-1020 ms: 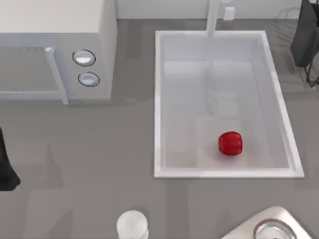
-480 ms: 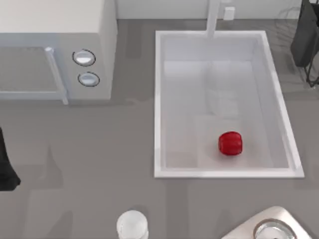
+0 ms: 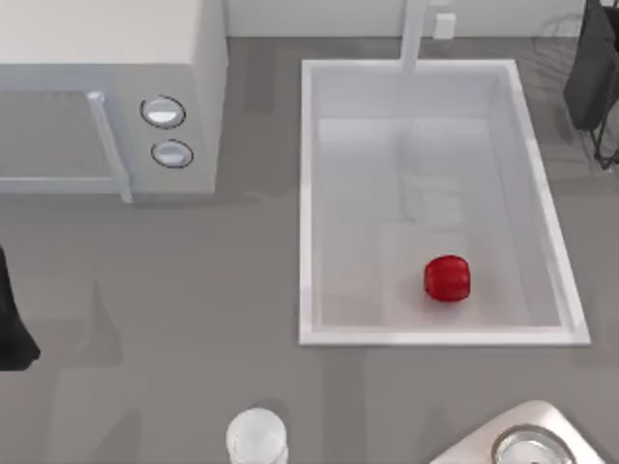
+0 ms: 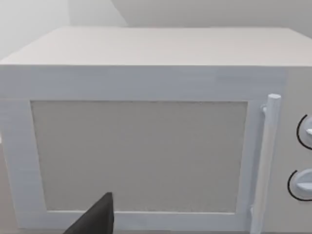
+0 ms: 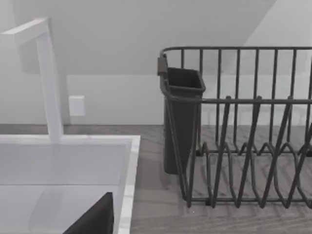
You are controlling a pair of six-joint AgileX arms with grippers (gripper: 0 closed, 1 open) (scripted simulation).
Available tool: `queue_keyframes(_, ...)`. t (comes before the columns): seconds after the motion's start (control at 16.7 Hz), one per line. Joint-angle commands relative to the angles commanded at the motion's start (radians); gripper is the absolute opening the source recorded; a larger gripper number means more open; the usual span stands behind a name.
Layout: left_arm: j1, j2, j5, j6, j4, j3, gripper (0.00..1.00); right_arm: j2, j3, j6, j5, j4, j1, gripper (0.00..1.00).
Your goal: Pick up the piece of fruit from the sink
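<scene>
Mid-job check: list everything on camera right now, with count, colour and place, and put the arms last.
piece of fruit: one, red, inside the sink, near its front wall.
sink: one, white, right of centre.
faucet: one, white, at the sink's back rim.
microwave: one, white, back left, two round knobs, door closed.
dish rack: one, dark wire, right of the sink, with a dark cup holder.
jar lid: one, pale, front edge.
metal pot: one, silvery, front right corner.
left arm: dark, table's left edge.
right pincer: dark, facing the sink's rim.
</scene>
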Motion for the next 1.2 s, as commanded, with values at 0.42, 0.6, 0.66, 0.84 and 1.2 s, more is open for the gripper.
queue_keyframes(0.42, 0.000, 0.000, 0.000, 0.000, 0.000, 0.000, 1.00, 0.062, 0.060, 0.016, 0.000, -0.040, 0.015, 1.00)
queue_keyframes(0.6, 0.000, 0.000, 0.000, 0.000, 0.000, 0.000, 1.00, 0.219, 0.201, 0.052, 0.000, -0.132, 0.050, 1.00)
queue_keyframes(0.66, 0.000, 0.000, 0.000, 0.000, 0.000, 0.000, 1.00, 0.292, 0.262, 0.068, 0.000, -0.171, 0.065, 1.00)
queue_keyframes(0.84, 0.000, 0.000, 0.000, 0.000, 0.000, 0.000, 1.00, 0.560, 0.478, 0.122, 0.001, -0.310, 0.117, 1.00)
queue_keyframes(1.2, 0.000, 0.000, 0.000, 0.000, 0.000, 0.000, 1.00, 1.212, 0.980, 0.249, 0.002, -0.631, 0.238, 1.00)
